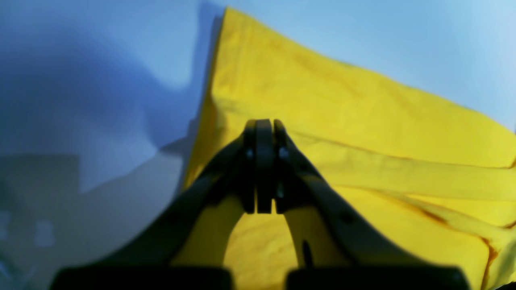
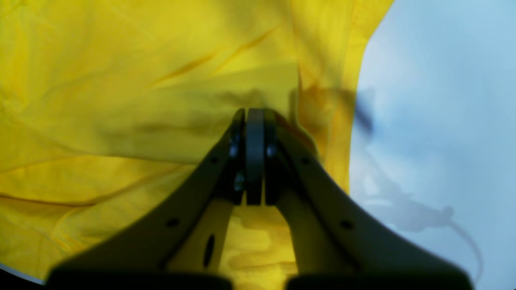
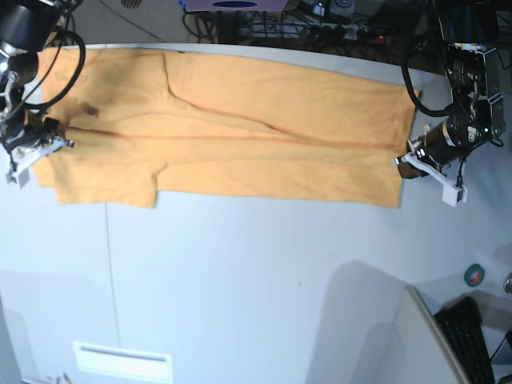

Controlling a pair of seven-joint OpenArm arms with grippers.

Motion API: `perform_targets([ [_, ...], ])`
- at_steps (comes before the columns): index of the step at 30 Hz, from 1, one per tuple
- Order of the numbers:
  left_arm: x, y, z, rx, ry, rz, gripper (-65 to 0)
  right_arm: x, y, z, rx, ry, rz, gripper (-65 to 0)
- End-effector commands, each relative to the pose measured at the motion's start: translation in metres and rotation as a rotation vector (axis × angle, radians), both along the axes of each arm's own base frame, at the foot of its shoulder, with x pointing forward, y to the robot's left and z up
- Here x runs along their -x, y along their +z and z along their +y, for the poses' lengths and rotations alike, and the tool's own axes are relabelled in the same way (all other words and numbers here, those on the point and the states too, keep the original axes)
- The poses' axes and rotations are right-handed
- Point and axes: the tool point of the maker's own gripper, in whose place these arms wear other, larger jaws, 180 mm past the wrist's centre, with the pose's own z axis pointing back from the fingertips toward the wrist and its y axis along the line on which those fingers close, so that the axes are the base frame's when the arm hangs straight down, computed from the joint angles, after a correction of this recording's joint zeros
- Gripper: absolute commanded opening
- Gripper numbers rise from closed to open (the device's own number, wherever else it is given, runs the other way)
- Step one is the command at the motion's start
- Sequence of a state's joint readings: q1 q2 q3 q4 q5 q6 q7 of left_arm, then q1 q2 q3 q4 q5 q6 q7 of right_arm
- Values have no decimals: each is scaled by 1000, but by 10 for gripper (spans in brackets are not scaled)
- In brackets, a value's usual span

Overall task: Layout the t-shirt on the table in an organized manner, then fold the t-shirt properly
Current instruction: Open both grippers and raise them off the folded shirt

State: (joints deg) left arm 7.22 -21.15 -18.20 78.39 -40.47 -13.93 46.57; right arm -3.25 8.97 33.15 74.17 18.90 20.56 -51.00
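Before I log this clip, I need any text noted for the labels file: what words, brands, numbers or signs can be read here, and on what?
None can be read in any view.
The t-shirt is plain, with no print showing.
The table carries no writing; its pale plate near the front edge looks blank.
The keyboard has keys too small to read.
The gear at the back edge is too blurred to tell.

One t-shirt (image 3: 240, 136) lies on one bench (image 3: 256, 272). Two tools show, the left tool (image 3: 398, 162) and the right tool (image 3: 67, 144). One keyboard (image 3: 472, 336) and one tape roll (image 3: 475, 275) sit at the bench's near corner.
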Motion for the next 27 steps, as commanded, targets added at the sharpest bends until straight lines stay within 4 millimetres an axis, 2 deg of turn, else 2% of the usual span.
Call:
perform_targets([
  [1, -12, 15, 8, -16, 1, -54, -650, -9, 10, -9, 22, -1, -33, -650],
  [3, -12, 19, 10, -23, 0, -62, -650, -10, 13, -9, 26, 3, -36, -650],
  [5, -13, 30, 19, -52, -4, -84, -650, -20, 30, -12, 56, 17, -77, -650],
  [8, -1, 45, 38, -83, 39, -115, -650, -47, 68, -15, 119, 42, -192, -650],
  [10, 11, 52, 50, -101, 55, -130, -650, -71, 85, -17, 120, 38, -246, -650],
  [11, 16, 55, 54, -109, 42, -142, -650, -81, 88, -23, 120, 33, -251, -650],
  [14, 39, 56, 61, -114, -5, -160, -650, -107, 78, -25, 66, 31, -215, -650],
  [15, 47, 57, 64, -119, -15, -166, -650, -112, 75, -29, 57, 31, -199, -588],
  [17, 63, 56, 70, -122, -23, -170, -650, -119, 64, -30, 27, 37, -158, -389],
  [20, 81, 54, 81, -128, -22, -160, -650, -130, 55, -28, -11, 25, -144, -152],
  [22, 90, 51, 89, -124, -6, -152, -650, -135, 51, -26, -25, 14, -155, -98],
  [27, 102, 41, 102, -109, 41, -123, -650, -141, 33, -19, -79, -26, -156, -114],
])
